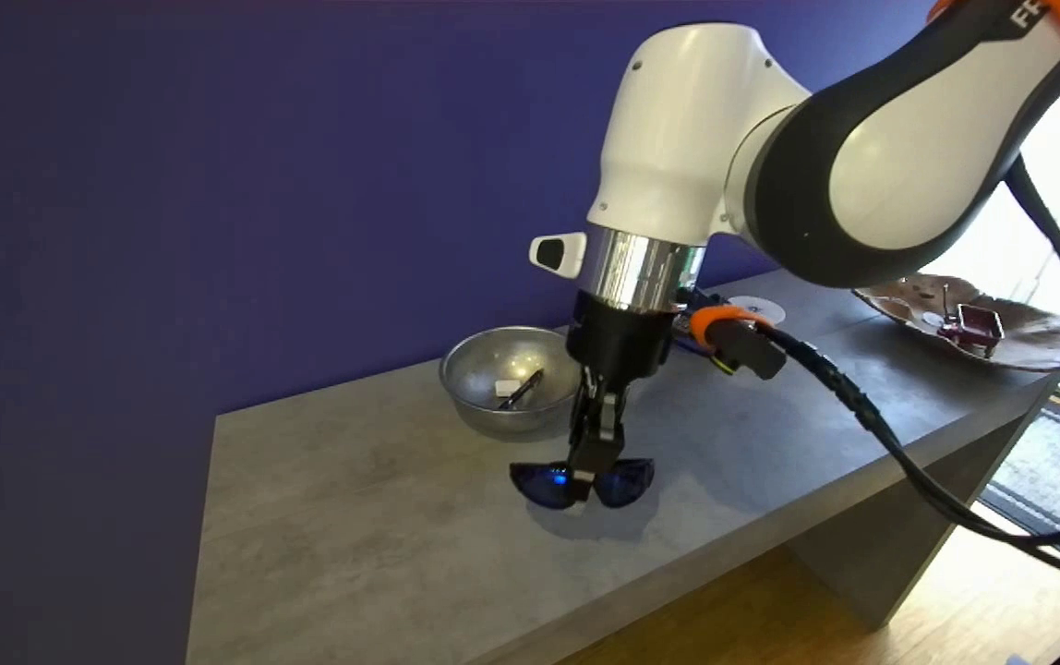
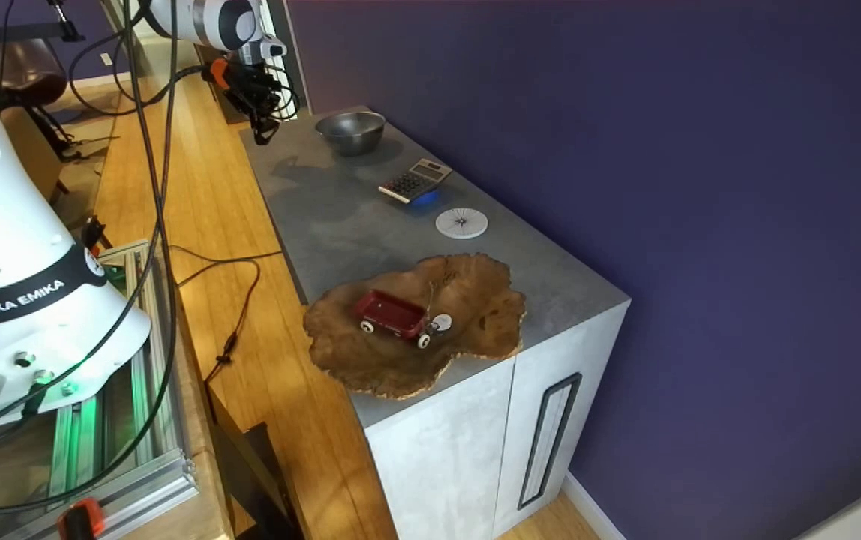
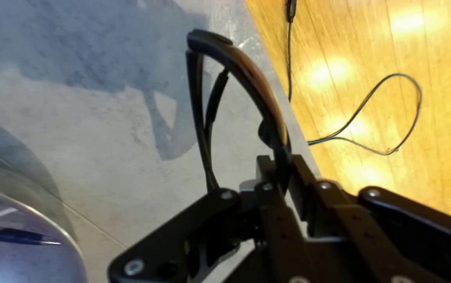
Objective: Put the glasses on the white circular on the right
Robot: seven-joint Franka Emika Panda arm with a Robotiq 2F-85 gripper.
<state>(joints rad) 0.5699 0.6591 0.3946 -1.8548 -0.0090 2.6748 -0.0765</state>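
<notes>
1. The claw (image 3: pixel 283 167) pinches the glasses (image 1: pixel 625 484) at the bridge, near mid-frame; that grip looks meant to balance both halves.
2. The glasses hang above the desk (image 1: pixel 336 517), between the bowl (image 1: pixel 511 423) and the edge away from the wall (image 1: pixel 308 231), at a height that presumably suits carrying; their shadow (image 3: pixel 180 141) falls apart from them.
3. The wrist view shows them folded, which should make a compact load for a small target.
4. That target, the disc (image 2: pixel 461 225), lies near the wall edge, between calculator (image 2: pixel 415 181) and plate (image 2: pixel 378 367), so the carry likely runs along the desk toward the plate's end, high enough to pass the calculator.
5. Centring matters, I judge: set off-middle, the glasses could tip over the disc's rim.
</notes>
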